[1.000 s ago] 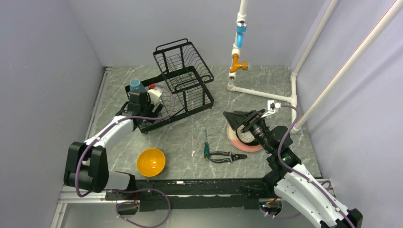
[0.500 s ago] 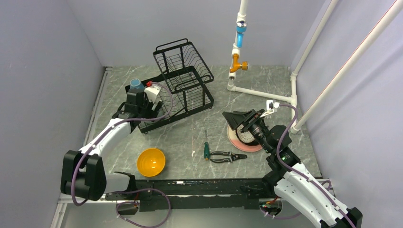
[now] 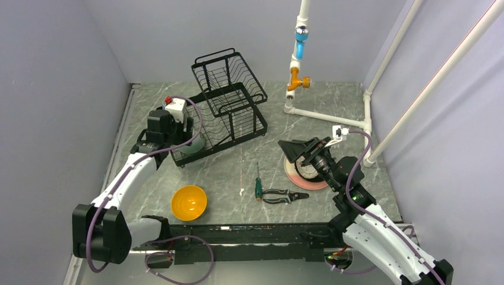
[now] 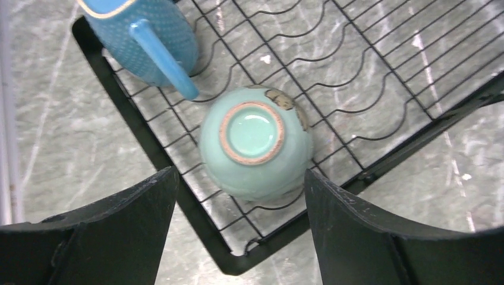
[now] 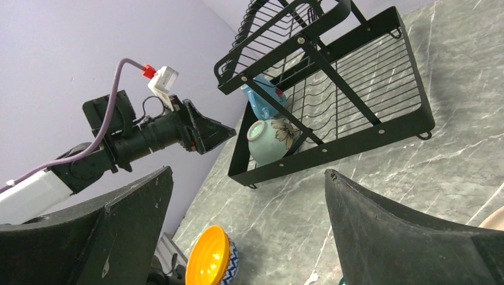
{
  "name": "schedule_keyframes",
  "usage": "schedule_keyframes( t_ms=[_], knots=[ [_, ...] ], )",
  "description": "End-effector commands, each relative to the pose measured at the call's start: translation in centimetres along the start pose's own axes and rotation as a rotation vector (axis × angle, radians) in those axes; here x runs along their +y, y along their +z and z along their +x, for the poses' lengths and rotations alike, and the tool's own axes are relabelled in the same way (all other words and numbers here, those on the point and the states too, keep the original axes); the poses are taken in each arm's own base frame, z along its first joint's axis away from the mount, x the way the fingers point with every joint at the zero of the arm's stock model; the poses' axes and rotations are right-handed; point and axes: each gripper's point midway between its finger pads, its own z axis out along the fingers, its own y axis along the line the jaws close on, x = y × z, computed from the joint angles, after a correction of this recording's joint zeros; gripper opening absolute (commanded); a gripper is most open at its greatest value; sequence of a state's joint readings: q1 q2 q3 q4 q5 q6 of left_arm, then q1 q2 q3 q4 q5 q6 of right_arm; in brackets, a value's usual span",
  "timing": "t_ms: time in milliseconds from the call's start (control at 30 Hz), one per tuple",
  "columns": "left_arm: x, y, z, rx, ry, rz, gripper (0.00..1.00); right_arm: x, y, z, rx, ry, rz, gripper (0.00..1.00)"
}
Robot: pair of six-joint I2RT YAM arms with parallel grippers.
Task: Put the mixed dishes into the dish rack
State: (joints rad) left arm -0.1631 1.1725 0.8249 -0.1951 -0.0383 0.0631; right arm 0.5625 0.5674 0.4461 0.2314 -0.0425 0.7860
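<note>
An orange bowl sits upright on the surface nearest the arms, with a screwdriver and pliers to its right. Further right, a stack of plates lies flat under the right claw, which gapes wide and holds nothing. Beyond, the dish rack carries two dishes at the left end of its lower tray: a green bowl turned upside down and, just beside it, a blue mug. The left claw hovers above the bowl, spread wide, gripping nothing.
</note>
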Motion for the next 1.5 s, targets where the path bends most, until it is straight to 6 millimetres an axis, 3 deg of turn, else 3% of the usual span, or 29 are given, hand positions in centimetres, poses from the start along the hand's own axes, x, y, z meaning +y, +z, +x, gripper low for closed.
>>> schedule_keyframes(
  t_ms=[0, 100, 300, 467, 733, 867, 1167, 1467],
  knots=[
    [-2.2, 0.2, -0.8, -0.014, -0.144, 0.099, 0.80, 1.5, 0.0, -1.8, -0.051, -0.004, -0.036, 1.00],
    [-2.1, 1.3, 0.1, 0.057, -0.190, 0.114, 0.72, 1.4, 0.0, -1.6, -0.047, 0.004, -0.037, 1.00],
    [-1.9, 3.0, 1.7, 0.150, -0.212, 0.120, 0.74, 1.4, 0.2, -1.5, -0.044, 0.009, -0.039, 1.00],
    [-1.7, 4.1, 2.5, 0.198, -0.213, 0.104, 0.65, 1.3, 0.3, -1.3, -0.040, 0.013, -0.040, 1.00],
    [-2.3, 6.7, 2.5, 0.222, -0.238, 0.132, 0.55, 1.3, 0.4, -1.2, -0.035, 0.020, -0.042, 1.00],
    [-3.1, 7.4, 2.1, 0.228, -0.274, 0.174, 0.54, 1.4, 0.1, -1.7, -0.058, 0.015, -0.038, 1.00],
    [-2.7, 10.1, 1.6, 0.257, -0.277, 0.153, 0.52, 1.2, -0.1, -1.7, -0.059, 0.014, -0.028, 1.00],
    [-1.9, 12.9, -0.8, 0.241, -0.279, 0.119, 0.52, 0.9, 0.0, -1.8, -0.060, 0.004, -0.007, 1.00]
  ],
)
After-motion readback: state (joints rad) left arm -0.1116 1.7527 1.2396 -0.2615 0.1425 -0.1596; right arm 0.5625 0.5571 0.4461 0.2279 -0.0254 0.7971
